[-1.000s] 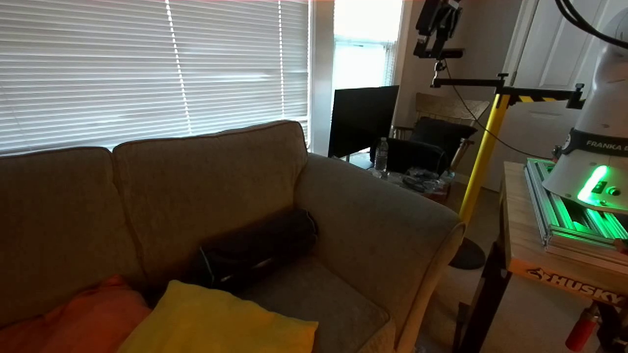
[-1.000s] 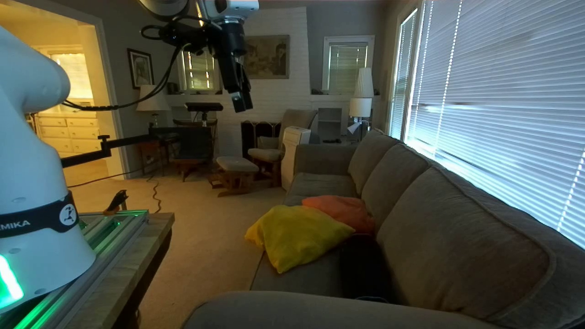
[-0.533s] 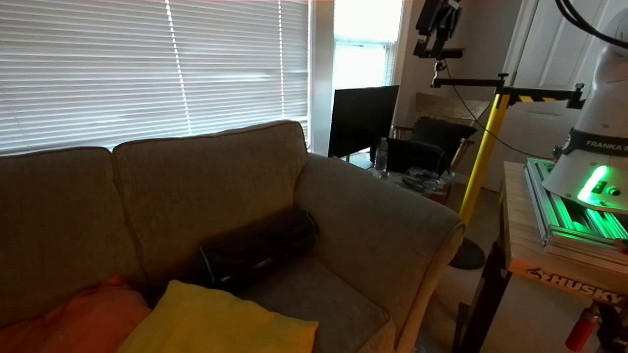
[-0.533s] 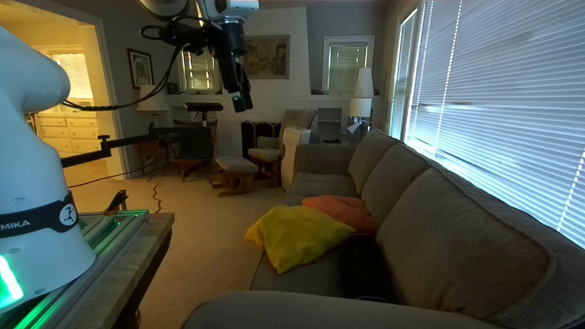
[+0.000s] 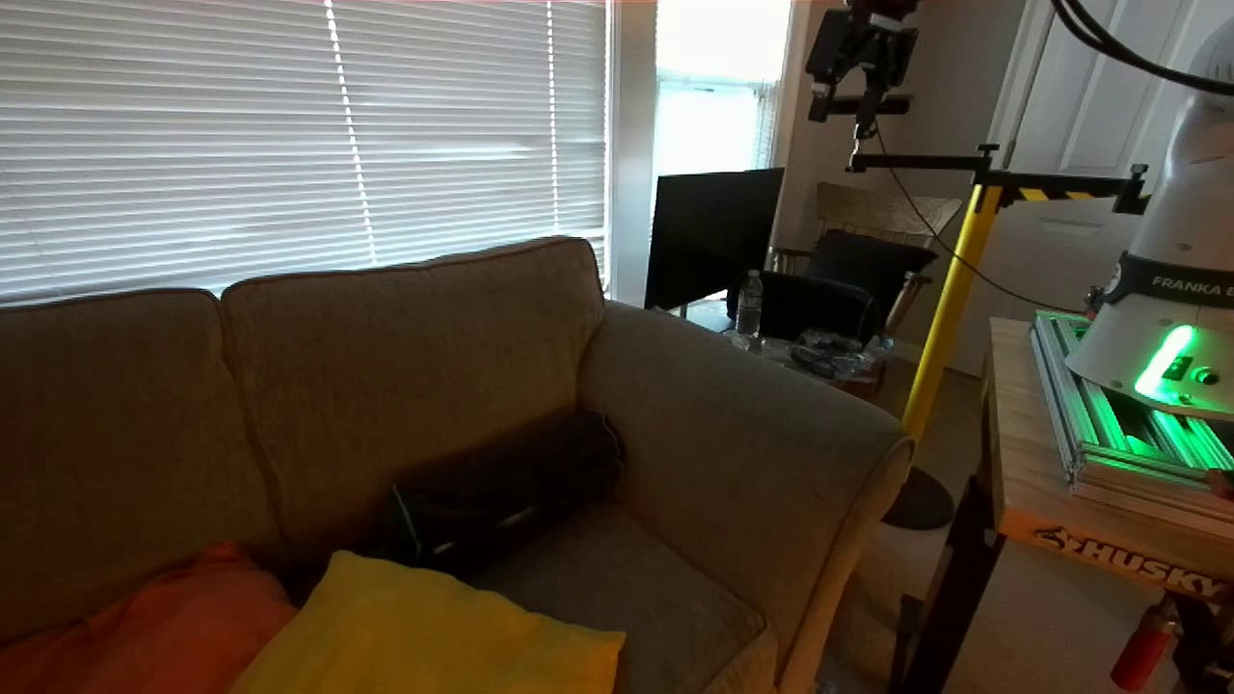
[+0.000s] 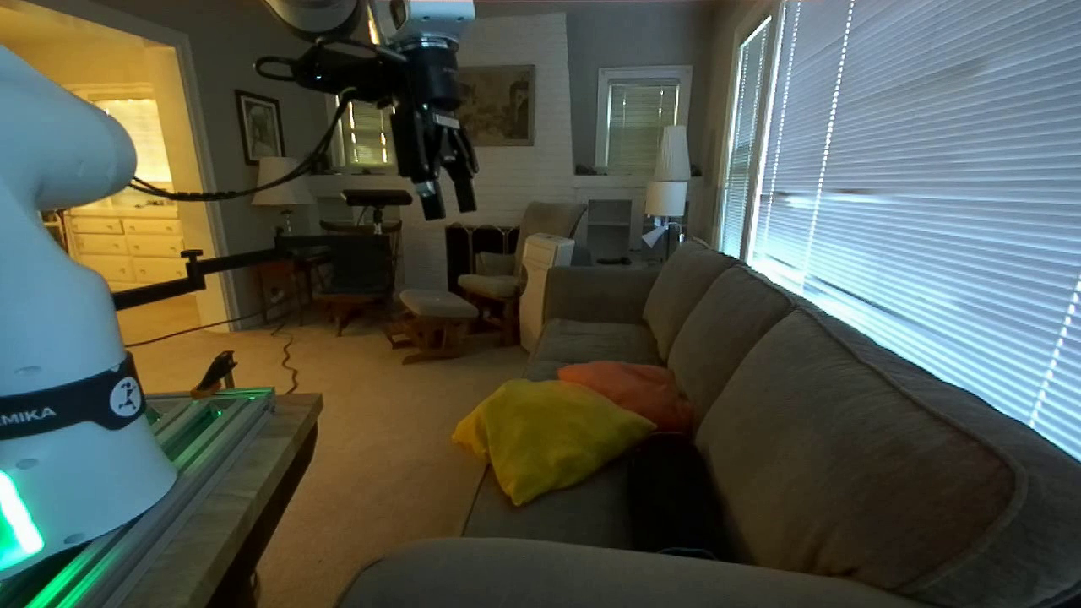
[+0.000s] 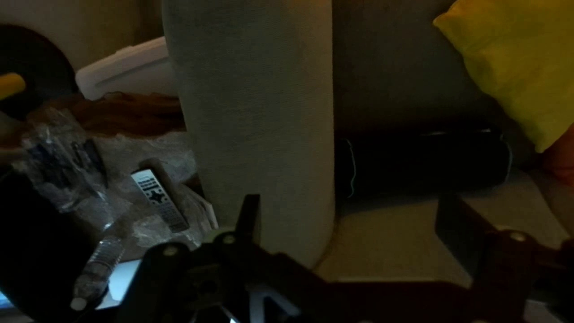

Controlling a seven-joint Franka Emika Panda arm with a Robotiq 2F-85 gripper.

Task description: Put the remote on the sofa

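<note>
Dim living room, and nearest in an exterior view sits the olive-brown sofa (image 5: 689, 578), a yellow pillow (image 5: 443, 627) up front on it, an orange pillow (image 5: 164, 627) just to its left. Just behind them, to the right, a dark roll-shaped cushion (image 5: 511, 482) lies tucked by the padded arm (image 5: 742, 424). Over on the right the white robot base (image 5: 1138, 323) stands on a metal frame (image 5: 1056, 395) atop a wooden workbench (image 5: 1012, 405), green light (image 5: 1165, 359) glowing away.

Now look up at this gripper (image 6: 450, 205)! It hangs high in mid-air, pointing down, clear of sofa and pillows, and in the wrist view its fingers (image 7: 249, 217) are spread wide, nothing but air between them, the padded arm and part of the roll-shaped cushion showing beyond the gap.

Farther on, just past that padded arm, comes a side table (image 5: 861, 388) strewn with crumpled clear plastic (image 7: 148, 229), and yes, that's where the remote (image 7: 160, 200) is: lying flat, buttons up, on a slant, left of the sofa in the wrist view and outside the spread of the fingers. A clear bottle (image 5: 749, 306) stands near it.

Farther still, a black screen (image 5: 713, 236) on the left, a wooden chair (image 5: 887, 204) with a dark pillow (image 5: 868, 262) on it to the right, and over on the far side, white blinds (image 5: 174, 145), bright with daylight
</note>
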